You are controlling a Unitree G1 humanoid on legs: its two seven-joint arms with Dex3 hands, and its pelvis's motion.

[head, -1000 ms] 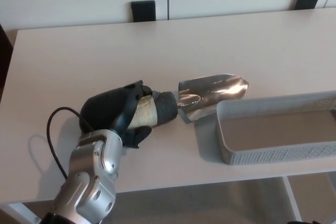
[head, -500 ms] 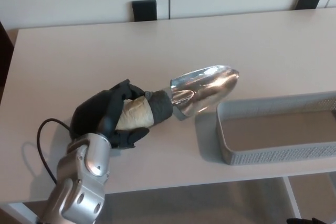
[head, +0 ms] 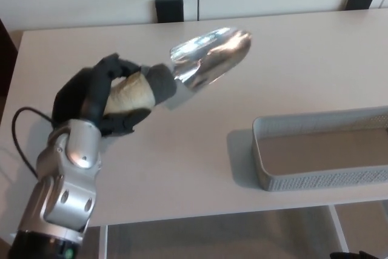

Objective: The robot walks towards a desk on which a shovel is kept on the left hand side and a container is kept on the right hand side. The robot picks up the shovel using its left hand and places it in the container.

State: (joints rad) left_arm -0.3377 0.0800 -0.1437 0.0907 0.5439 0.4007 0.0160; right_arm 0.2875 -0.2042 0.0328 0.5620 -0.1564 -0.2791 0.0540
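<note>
Gripping the shovel (head: 182, 74) by its handle, the left hand (head: 97, 98) holds it aloft, picked up but well apart from the empty container (head: 321, 180).

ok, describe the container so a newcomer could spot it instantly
Start at the pale desk and go to its near right edge. The container is a shallow grey mesh tray, empty, running off the picture's right side; the only other item, the shiny shovel, is in the left hand.

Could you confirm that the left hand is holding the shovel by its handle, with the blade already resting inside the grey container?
Not quite. The left hand does hold the shovel by its handle, but the head view shows the blade raised over the desk, left of the grey container and clear of it.
</note>
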